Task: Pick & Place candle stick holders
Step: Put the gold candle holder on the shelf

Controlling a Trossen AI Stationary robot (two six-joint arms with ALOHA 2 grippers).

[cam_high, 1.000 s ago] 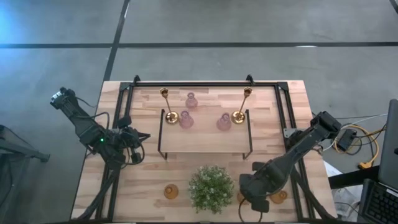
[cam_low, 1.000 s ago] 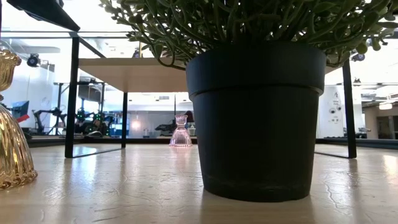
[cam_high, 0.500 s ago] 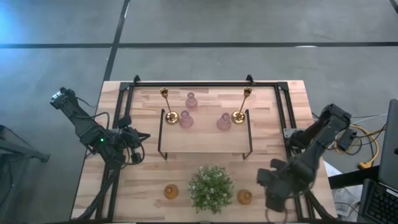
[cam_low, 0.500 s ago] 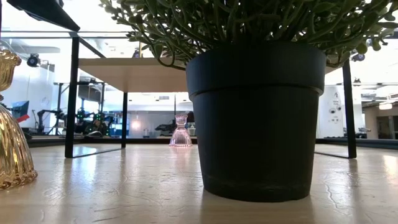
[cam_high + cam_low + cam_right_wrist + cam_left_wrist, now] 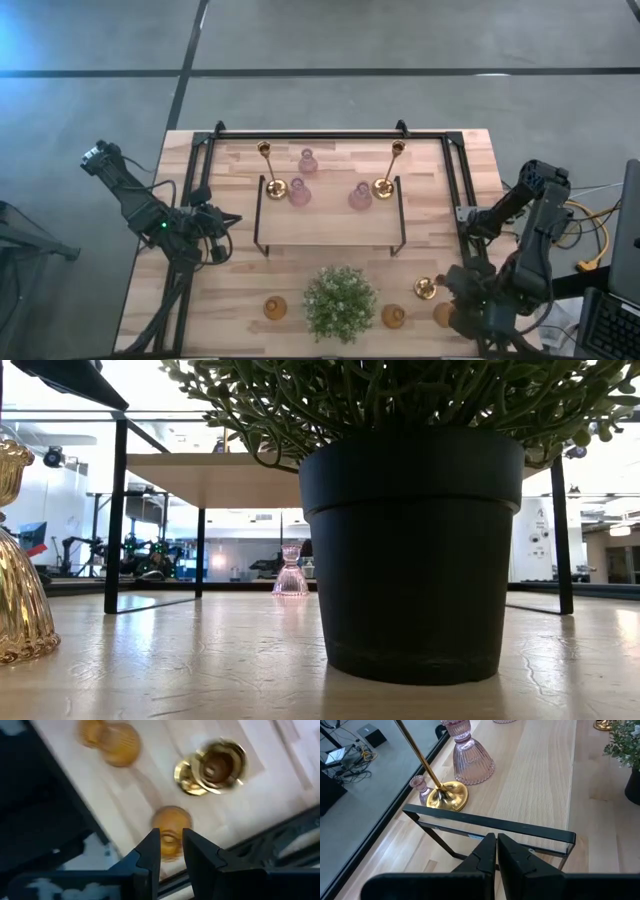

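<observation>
- Our right end effector (image 5: 171, 851) hovers narrowly parted, holding nothing, above an amber holder (image 5: 170, 831) at the worktop's (image 5: 440, 170) near right edge; we judge a pick is starting.
- Next: descend straight, straddle it, close.
- Left end effector (image 5: 496, 851) waits pinched together, empty.
- A brass holder (image 5: 425, 289) stands just beside; other holders on the shelf (image 5: 330, 225).
- The pot (image 5: 412, 550) holds only the plant.

soft, even daylight is washing the table (image 5: 330, 262); bright windows are glaring behind the dark backlit pot (image 5: 411, 550), and motion blur is smearing the amber holders (image 5: 169, 832).
</observation>
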